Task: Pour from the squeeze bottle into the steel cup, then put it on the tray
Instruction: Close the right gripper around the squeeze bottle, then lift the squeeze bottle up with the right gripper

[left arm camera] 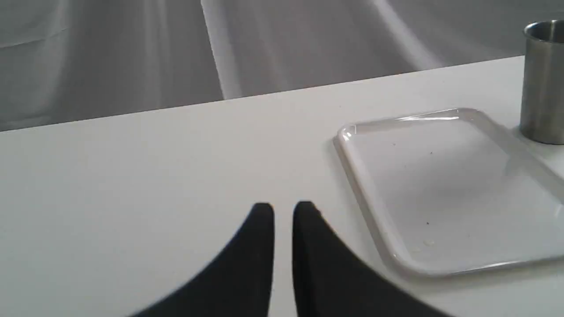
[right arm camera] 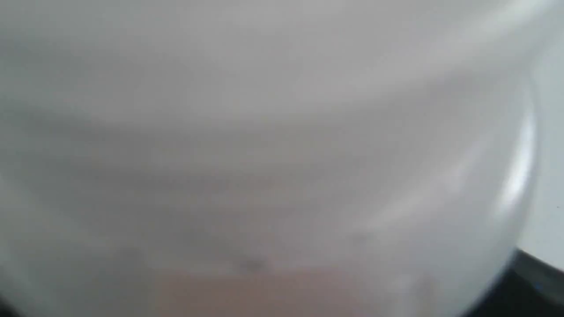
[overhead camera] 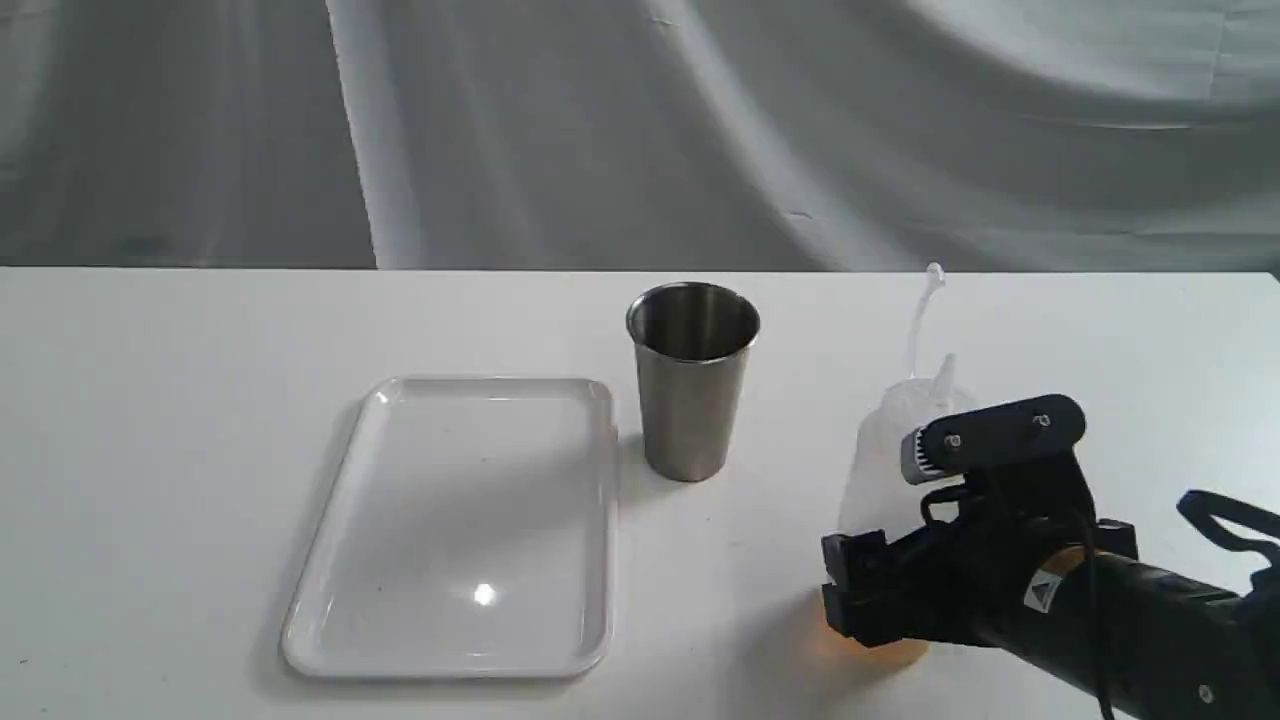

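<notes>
Squeeze bottle (overhead camera: 885, 450): it is seen standing upright on the bench (overhead camera: 200, 400) at the right, nozzle pointed up, well apart from the tray (overhead camera: 460, 500).
Amber liquid (overhead camera: 870, 645): a low orange layer is made out at the bottle's base.
Right pincer (overhead camera: 868, 585): it is set low against the bottle's lower body. In the right wrist view the bottle (right arm camera: 264, 154) is spread across almost everything as a pale blur. Whether the fingers are pressed onto it cannot be told.
Steel cup (overhead camera: 692, 385): it is found upright on the bench, just beside the tray's far right corner, between tray and bottle.
Tray: it is laid flat on the bench, left of the cup.
Left pincer (left arm camera: 283, 211): it is held over bare bench beside the tray (left arm camera: 440, 185). The fingers are drawn almost together with only a thin slit left, and nothing is gripped.
Backdrop (overhead camera: 600, 130): grey cloth is hung behind the bench.
</notes>
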### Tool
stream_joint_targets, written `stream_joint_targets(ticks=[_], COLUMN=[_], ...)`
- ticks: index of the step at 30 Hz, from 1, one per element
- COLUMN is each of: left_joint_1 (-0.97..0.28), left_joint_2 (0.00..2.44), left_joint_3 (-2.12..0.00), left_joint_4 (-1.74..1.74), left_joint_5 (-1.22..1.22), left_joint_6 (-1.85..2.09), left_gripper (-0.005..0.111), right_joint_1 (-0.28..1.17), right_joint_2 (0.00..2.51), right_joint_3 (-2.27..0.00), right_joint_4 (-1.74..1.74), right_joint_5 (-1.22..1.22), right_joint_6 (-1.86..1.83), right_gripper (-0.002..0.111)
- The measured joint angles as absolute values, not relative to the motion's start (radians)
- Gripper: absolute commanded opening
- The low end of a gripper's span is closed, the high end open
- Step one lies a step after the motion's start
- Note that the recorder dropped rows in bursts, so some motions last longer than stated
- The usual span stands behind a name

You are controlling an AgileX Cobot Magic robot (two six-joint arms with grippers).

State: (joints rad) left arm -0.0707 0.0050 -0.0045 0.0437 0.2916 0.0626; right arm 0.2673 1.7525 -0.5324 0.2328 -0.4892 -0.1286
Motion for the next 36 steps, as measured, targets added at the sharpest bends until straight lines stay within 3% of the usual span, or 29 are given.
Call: stream_joint_targets(ticks=[7,14,26,36], left_joint_1=[-0.071,-0.071,-0.071,-0.071], left_joint_2=[0.005,0.005,0.005,0.005], left_joint_3=[-0.004,-0.004,-0.004,-0.004], left_joint_4=[0.044,0.044,0.044,0.044], left_joint_5=[0.292,0.292,0.292,0.292], left_joint_6=[0.063,0.063,0.063,0.063], left_gripper=[0.008,0.008,0.008,0.008], right_joint_1=[0.267,0.267,0.218,0.076], right_joint_2=[1.753,1.712,1.486,1.454], right_joint_3=[-0.532,-0.532,-0.562,-0.874], right_joint_4=[0.233,0.233,0.226,-0.051], right_joint_5=[-0.493,-0.418,-0.171,0.143], right_joint_6=[-0.129,-0.129,-0.129,-0.036], right_gripper=[0.039,0.022,0.024,0.028])
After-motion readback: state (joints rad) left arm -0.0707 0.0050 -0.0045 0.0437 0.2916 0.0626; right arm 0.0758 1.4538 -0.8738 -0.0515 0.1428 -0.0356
